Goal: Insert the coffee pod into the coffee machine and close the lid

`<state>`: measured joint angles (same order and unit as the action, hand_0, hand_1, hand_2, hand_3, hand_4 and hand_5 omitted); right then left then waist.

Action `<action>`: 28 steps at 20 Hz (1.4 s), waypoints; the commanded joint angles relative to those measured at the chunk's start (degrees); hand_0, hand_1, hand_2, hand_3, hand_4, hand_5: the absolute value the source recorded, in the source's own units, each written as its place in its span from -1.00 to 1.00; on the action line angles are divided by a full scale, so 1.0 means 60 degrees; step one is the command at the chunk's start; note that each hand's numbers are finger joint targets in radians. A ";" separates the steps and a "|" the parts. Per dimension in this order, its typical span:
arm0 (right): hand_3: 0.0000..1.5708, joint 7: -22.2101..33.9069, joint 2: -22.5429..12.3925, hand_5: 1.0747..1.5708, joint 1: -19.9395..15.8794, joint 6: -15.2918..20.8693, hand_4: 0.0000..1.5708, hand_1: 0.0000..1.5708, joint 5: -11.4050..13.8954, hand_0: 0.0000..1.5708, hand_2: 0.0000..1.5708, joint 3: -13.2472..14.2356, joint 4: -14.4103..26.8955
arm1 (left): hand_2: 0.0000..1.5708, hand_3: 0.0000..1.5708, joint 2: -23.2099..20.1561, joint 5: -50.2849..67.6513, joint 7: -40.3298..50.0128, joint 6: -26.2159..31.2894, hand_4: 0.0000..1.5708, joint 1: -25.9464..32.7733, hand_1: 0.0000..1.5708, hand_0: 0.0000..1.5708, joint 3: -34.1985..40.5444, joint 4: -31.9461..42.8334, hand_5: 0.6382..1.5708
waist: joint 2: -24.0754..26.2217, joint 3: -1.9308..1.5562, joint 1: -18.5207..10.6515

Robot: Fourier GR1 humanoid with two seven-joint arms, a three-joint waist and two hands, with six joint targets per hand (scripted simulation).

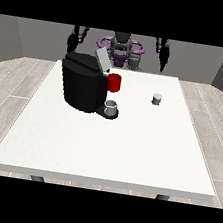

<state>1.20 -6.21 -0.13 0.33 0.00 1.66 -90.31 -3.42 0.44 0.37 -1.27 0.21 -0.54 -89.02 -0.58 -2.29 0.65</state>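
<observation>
coffee pod (157, 99) small, grey, upright on white table (103, 147), toward the view's right, well apart from both hands and untouched. coffee machine (83, 81) black, at the view's left of the pod; lid (102, 60) tilted up, open. red part (114, 82) on machine's front; grey cup (111, 107) below it on the drip base, contents not visible. hand at the view's left (72, 41) hanging behind table's far edge, just above machine's rear; hand at the view's right (164, 54) likewise raised, beyond the pod. finger state of both: cannot tell; neither seen holding anything. nothing between pod and machine.
</observation>
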 commanded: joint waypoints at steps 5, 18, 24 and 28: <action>-1.00 -0.0111 0.0073 1.00 0.0662 -0.0516 -0.84 -1.00 -0.0254 -1.00 -1.00 -0.0131 0.0263 | -1.00 -1.00 -0.0639 0.0811 -0.0893 0.1249 -0.64 0.0096 -1.00 -1.00 0.0465 -0.0134 1.00 | 0.0452 0.0382 -0.0079; -1.00 -0.1152 0.0658 1.00 -0.0402 0.0636 -0.77 -1.00 -0.0245 -1.00 -1.00 0.0313 -0.0034 | -1.00 -1.00 -0.2786 -0.0199 -0.1602 0.1717 -1.00 -0.1750 -1.00 -1.00 0.1806 0.1865 1.00 | -0.0668 0.0383 0.0813; -1.00 -0.1587 0.0800 1.00 -0.0391 0.0418 -0.76 -1.00 -0.0390 -1.00 -1.00 0.0112 0.0190 | -1.00 -1.00 -0.3422 0.0163 -0.0899 0.2562 -1.00 -0.2792 -1.00 -1.00 0.2164 0.3234 1.00 | -0.1011 0.0382 0.1049; -1.00 -0.1511 0.1024 1.00 -0.0656 0.1211 -0.64 -1.00 0.0020 -1.00 -1.00 -0.0539 0.0130 | -1.00 -1.00 -0.3230 -0.0662 -0.1337 0.2033 -1.00 -0.3105 -1.00 -1.00 0.1877 0.4169 1.00 | -0.1516 0.0385 0.1169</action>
<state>-6.33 -1.02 -3.52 5.91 -0.65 0.65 -90.20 -22.14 -1.46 -6.06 11.78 -15.88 10.31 -69.36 -6.56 0.01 6.68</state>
